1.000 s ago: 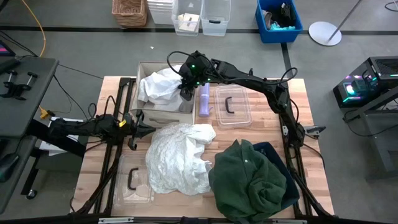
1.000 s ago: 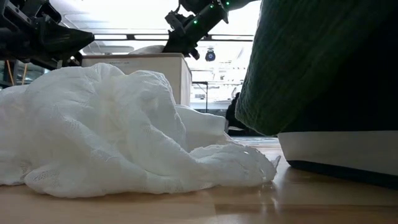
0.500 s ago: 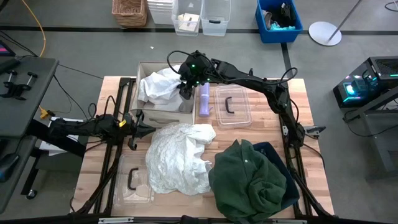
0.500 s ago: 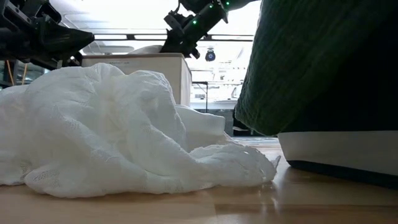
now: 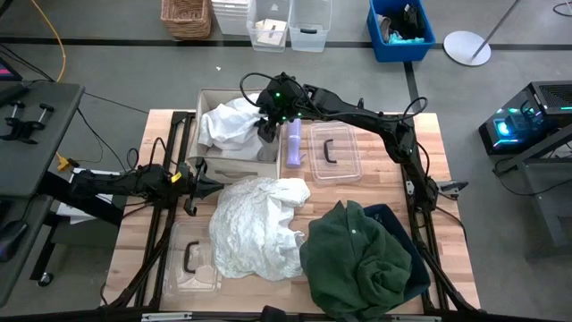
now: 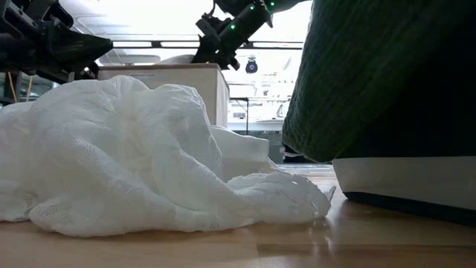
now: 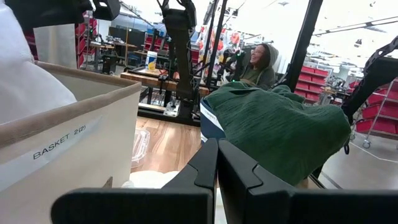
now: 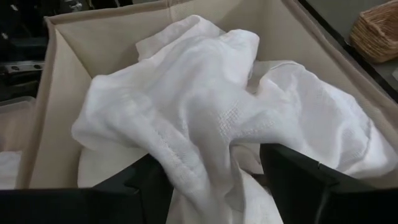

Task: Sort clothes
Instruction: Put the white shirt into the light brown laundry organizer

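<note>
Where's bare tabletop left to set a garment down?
Bare wood shows at the table's right edge, right of the clear lid, and along the left edge beside the left hand. The middle is crowded: white fabric against the green shirt.

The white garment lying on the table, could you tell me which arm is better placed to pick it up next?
Left, probably: the left gripper sits beside the white garment, while the right gripper is over the basket.

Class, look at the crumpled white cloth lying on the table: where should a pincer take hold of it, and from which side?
Probably from above, at the raised fold on top of the white cloth. It lies crumpled in a heap with ridges standing up, and the green shirt crowds one edge, so pinching a top ridge looks easiest.
</note>
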Robot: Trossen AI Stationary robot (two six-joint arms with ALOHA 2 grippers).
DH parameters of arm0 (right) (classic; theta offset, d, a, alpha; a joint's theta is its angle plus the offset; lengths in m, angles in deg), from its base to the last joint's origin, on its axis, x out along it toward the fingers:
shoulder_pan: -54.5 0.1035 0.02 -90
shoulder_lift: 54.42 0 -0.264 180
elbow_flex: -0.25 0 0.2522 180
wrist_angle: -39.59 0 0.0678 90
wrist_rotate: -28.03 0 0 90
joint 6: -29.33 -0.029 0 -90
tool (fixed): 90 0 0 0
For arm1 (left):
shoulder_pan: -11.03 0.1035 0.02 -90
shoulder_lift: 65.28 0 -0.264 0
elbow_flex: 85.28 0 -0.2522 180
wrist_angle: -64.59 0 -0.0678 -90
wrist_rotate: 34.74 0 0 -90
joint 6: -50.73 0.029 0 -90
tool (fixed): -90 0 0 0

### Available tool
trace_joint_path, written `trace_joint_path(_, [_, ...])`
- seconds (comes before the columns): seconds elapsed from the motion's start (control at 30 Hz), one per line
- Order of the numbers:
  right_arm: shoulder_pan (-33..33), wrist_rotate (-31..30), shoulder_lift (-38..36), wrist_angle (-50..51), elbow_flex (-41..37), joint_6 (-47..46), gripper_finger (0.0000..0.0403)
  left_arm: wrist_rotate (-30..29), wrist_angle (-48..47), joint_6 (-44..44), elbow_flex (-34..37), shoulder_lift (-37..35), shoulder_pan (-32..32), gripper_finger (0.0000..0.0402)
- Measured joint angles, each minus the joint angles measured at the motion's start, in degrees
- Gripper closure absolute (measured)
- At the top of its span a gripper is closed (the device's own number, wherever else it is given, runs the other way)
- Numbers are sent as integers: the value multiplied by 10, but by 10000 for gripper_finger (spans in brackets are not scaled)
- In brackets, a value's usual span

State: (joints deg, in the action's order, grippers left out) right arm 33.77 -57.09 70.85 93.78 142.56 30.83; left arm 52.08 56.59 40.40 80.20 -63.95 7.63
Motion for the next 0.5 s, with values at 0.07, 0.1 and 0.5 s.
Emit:
trace_joint_path(0.07, [0,-2,0,0,0,0,178,0,0,0,0,0,0,401])
trace_joint_path(0.1, [0,-2,0,0,0,0,178,0,0,0,0,0,0,401])
trace_joint_path(0.5, [-4,-17,0,0,0,0,178,0,0,0,0,0,0,401])
